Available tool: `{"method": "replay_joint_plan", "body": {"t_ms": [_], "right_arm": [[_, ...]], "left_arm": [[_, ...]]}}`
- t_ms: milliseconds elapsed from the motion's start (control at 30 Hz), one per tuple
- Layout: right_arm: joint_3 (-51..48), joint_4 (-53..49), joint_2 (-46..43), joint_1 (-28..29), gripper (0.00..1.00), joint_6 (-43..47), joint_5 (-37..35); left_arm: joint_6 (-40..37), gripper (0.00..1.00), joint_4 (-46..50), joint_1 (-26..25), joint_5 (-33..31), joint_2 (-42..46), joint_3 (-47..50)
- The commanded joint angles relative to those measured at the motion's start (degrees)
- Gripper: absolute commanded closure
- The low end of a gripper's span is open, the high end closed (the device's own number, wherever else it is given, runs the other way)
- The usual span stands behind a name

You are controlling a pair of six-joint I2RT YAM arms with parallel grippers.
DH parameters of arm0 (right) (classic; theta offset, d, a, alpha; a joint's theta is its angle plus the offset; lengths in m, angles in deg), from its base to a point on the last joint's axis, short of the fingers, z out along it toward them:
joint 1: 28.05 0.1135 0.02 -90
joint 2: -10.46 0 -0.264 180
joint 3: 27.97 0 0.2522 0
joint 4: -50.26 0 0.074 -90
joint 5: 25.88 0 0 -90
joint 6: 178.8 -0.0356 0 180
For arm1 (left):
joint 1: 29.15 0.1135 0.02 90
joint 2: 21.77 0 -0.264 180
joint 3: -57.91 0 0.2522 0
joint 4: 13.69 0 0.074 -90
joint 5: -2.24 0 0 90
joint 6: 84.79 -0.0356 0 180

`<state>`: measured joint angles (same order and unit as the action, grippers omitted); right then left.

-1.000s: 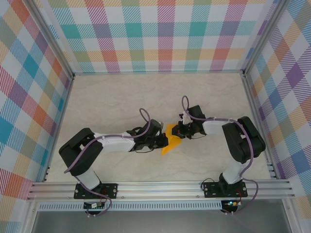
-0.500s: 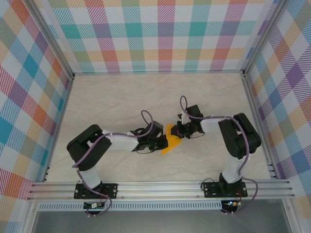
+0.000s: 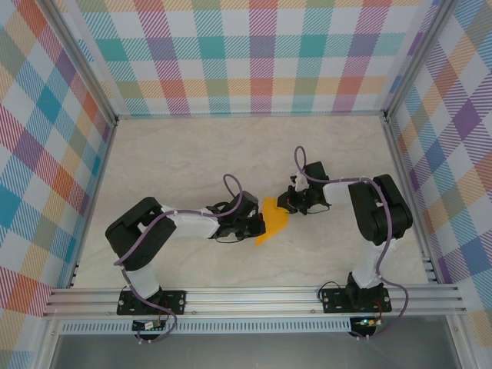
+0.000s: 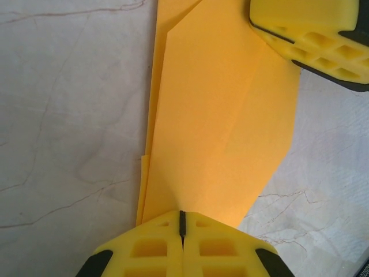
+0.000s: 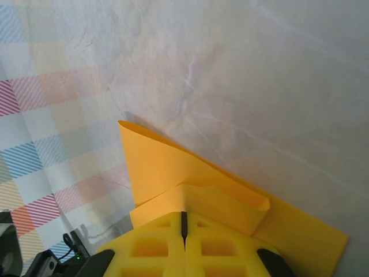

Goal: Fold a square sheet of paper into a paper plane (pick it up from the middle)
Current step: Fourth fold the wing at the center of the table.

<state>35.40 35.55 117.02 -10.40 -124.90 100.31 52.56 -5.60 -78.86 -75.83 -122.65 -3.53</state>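
While left pincer [image 4: 182, 220] stays clamped on paper plane [image 4: 222, 115], right pincer [image 5: 184, 222], apparently also gripping it, has shifted right.

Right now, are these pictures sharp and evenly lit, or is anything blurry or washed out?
Top external view: soft, even light, sharp all over. Left wrist view: folded orange paper crisp, creases plain, no glare. Right wrist view: marble table pale and washed out, plaid wall hazy.
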Motion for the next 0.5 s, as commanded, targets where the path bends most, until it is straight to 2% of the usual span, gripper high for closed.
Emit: {"method": "replay_joint_plan", "body": {"t_ms": [0, 233, 467], "right_arm": [[1.4, 1.7, 2.8, -3.2, 0.96, -1.5, -7.1], [3.7, 0.9, 2.7, -6.7, 0.96, -3.1, -9.8], [5.9, -2.3, -1.1, -7.0, 0.96, -1.2, -10.4]], "left_arm": [[0.3, 1.00, 8.3, 0.4, 1.2, -1.6, 0.8], [0.2, 1.00, 8.5, 0.4, 1.8, -1.7, 1.0], [-0.7, 1.00, 8.7, 0.3, 2.1, -1.3, -0.2]]}}
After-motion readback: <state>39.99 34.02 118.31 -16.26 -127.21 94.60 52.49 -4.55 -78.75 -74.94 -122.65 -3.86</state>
